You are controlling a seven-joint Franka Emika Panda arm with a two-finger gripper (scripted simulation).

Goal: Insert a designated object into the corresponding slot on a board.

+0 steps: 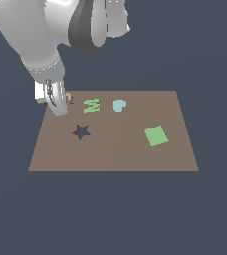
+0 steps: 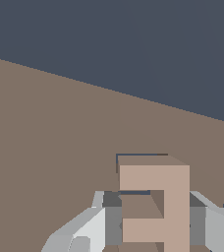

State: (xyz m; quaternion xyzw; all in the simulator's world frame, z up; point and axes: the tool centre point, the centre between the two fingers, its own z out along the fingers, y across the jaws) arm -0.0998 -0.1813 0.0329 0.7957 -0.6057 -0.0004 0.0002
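The tan E-shaped object (image 2: 175, 197) sits low over the brown board (image 2: 60, 138), and my gripper (image 2: 154, 219) is shut on it, one grey finger (image 2: 111, 216) pressed to each side. A thin dark edge of the slot (image 2: 117, 158) shows along the block's top corner; the block covers the remainder. In the exterior view, the gripper (image 1: 59, 105) stands at the board's (image 1: 115, 154) far corner on that view's left. There only a sliver of the tan object (image 1: 68, 97) peeks out beside the fingers, and the slot is hidden.
On the board lie a green M-shaped letter (image 1: 91, 105), a pale blue heart-like piece (image 1: 118, 105) and a green square (image 1: 156, 135). A dark star-shaped cutout (image 1: 80, 132) lies just in front of the gripper. The board's far edge (image 2: 133, 96) runs close behind the block.
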